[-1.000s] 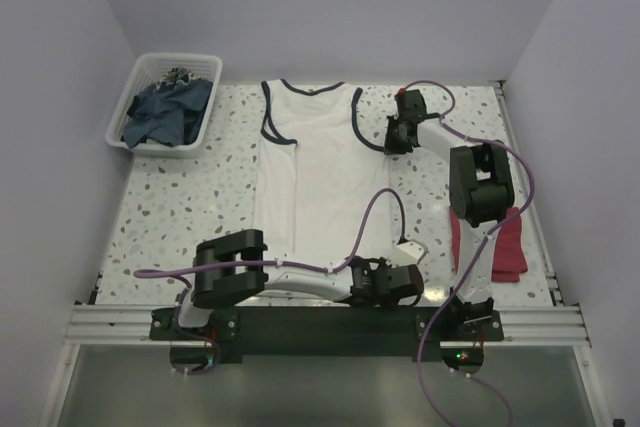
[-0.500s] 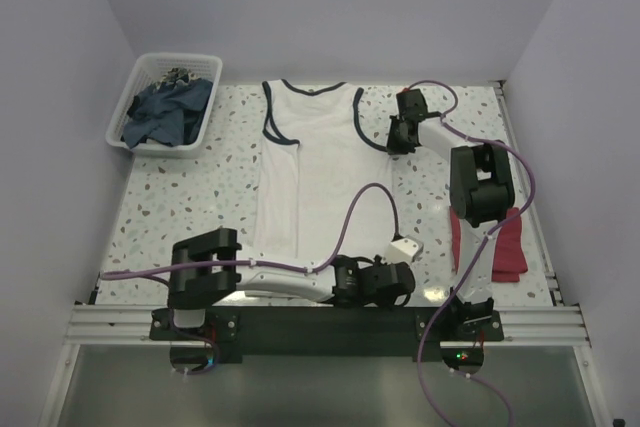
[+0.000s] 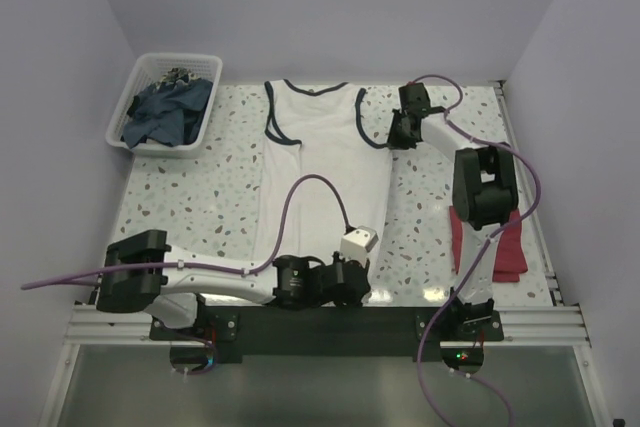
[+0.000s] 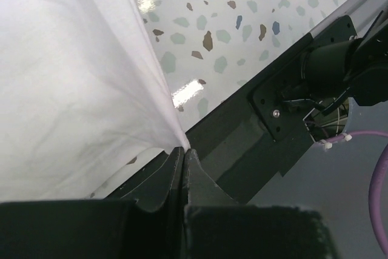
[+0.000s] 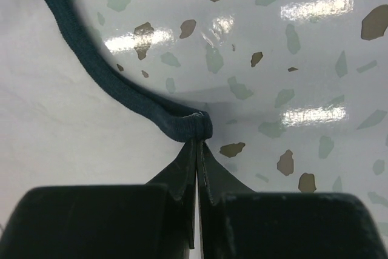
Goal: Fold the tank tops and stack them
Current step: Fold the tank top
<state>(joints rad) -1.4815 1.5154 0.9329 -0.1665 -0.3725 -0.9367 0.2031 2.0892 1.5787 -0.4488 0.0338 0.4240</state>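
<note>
- The basket (image 3: pixel 127 99) of dark blue cloth sits in the far left corner, close to the left wall. Bare terrazzo table (image 3: pixel 190 207) lies open in front of it.
- The white tank top (image 3: pixel 325 157) lies flat down the middle, with its neck at the far edge and its hem near the front rail.
- The left gripper (image 4: pixel 183 148) is pinched tight on the hem's right corner, at the table's front edge.
- The right gripper (image 5: pixel 198 142) is clamped on the navy armhole trim on the top's right side.
- The dark red tank top (image 3: pixel 510 252) lies folded near the right rail, partly under the right arm.
- Pale walls close in on the left, back and right.
</note>
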